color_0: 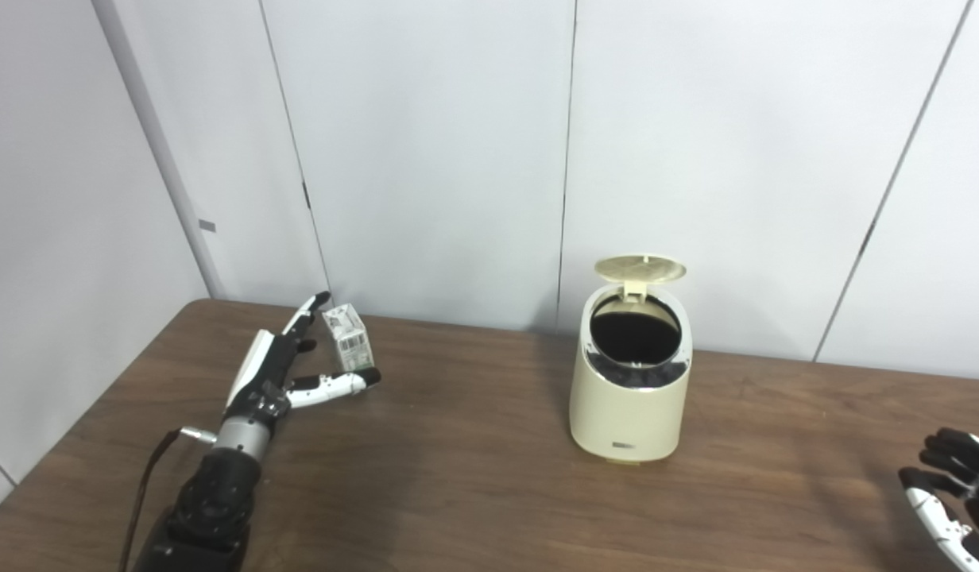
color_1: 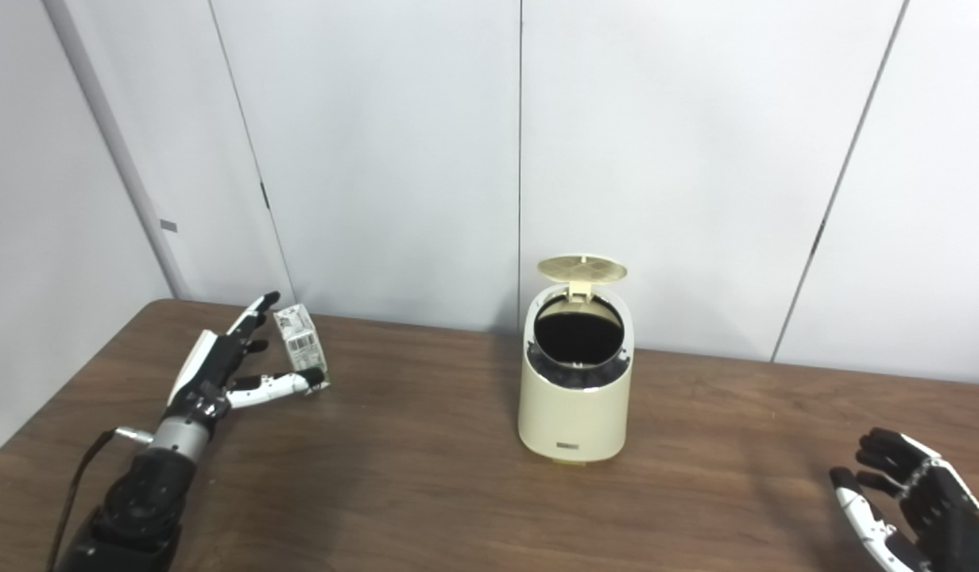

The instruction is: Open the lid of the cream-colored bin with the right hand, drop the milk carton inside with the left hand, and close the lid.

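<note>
Left eye view: my left hand (color_0: 279, 373), fingers spread, cups the milk carton (color_0: 348, 338) standing far left on the bench (color_0: 474, 469), not yet gripped.
Right eye view: bin (color_1: 575, 397) lid (color_1: 582, 268) already up; my right hand (color_1: 907, 500) waits near right, empty, fingers apart.
Left: grasp, drop, close.

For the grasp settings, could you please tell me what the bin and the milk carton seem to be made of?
The cream-colored bin looks like smooth moulded plastic with a soft sheen; metal cannot be ruled out. The milk carton looks like printed paperboard: sharp folded edges, a gabled top, a matte surface.
</note>
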{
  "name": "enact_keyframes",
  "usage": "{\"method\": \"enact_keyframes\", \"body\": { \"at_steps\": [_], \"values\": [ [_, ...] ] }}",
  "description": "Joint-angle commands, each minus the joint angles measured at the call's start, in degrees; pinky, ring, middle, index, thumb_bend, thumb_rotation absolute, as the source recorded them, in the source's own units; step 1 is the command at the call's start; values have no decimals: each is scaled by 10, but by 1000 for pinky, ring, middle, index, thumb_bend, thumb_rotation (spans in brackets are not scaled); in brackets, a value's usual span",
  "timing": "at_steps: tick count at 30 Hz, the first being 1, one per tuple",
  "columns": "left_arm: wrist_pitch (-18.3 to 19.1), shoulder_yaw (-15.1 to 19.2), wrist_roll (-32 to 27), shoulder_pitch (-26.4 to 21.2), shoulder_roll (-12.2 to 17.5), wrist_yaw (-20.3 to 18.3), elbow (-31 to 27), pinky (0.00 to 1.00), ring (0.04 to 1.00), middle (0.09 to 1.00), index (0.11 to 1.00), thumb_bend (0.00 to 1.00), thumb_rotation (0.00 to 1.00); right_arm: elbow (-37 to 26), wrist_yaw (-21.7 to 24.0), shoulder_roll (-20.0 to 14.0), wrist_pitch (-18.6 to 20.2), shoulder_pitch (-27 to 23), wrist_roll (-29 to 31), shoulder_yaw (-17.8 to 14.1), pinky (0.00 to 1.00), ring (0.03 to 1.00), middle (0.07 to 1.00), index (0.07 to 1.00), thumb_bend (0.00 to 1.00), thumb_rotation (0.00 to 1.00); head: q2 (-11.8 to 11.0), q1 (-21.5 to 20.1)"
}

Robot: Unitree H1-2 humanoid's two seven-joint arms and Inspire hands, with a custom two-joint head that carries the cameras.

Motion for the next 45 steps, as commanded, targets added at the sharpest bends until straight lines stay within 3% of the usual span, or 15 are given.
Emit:
{"method": "enact_keyframes", "body": {
  "at_steps": [1, 4, 9, 16, 19, 21, 23, 39, 45],
  "values": [
    [-15, 7, -12, -30, 12, 1, 2, 940, 974, 975, 1000, 1000, 339, 11, 4, -1, -16, 17, -7, 1, 581, 646, 654, 641, 282, 26, 0, 2],
    [-9, 7, -18, -31, 12, -1, 6, 957, 977, 973, 1000, 1000, 350, 13, 8, -4, -17, 16, -6, 1, 587, 648, 653, 635, 273, 7, -4, 8],
    [-13, 7, -27, -38, 11, 2, 27, 901, 961, 979, 1000, 1000, 363, 10, 12, -7, -15, 16, -7, 1, 586, 650, 654, 634, 259, 0, -8, 22],
    [-13, 2, -14, -45, 9, 13, 36, 937, 977, 987, 1000, 1000, 376, 11, 15, -14, -18, 15, -8, -1, 547, 635, 648, 630, 257, 33, -12, 45],
    [-25, -2, -9, -49, 7, 20, 41, 954, 976, 976, 1000, 1000, 373, 3, 15, -16, -6, 16, -13, -1, 531, 628, 642, 621, 248, 97, -13, 55],
    [-24, -6, -2, -54, 7, 25, 47, 957, 976, 973, 1000, 1000, 365, -17, 11, -10, 34, 18, -12, -4, 528, 625, 641, 611, 295, 256, -14, 57],
    [-27, -9, -2, -60, 7, 28, 57, 924, 956, 960, 994, 1000, 365, -24, 12, -9, 47, 19, -7, -5, 521, 620, 634, 599, 362, 368, -14, 57],
    [-10, 0, -68, -93, -11, 7, 101, 920, 938, 918, 943, 1000, 237, -45, 14, -10, 82, 24, -10, -5, 497, 606, 622, 585, 436, 480, -13, 65],
    [-23, -9, -64, -104, -13, 8, 120, 895, 905, 878, 906, 1000, 223, -37, 18, -13, 66, 25, -12, -2, 484, 601, 619, 582, 450, 496, -12, 60]
  ]
}}
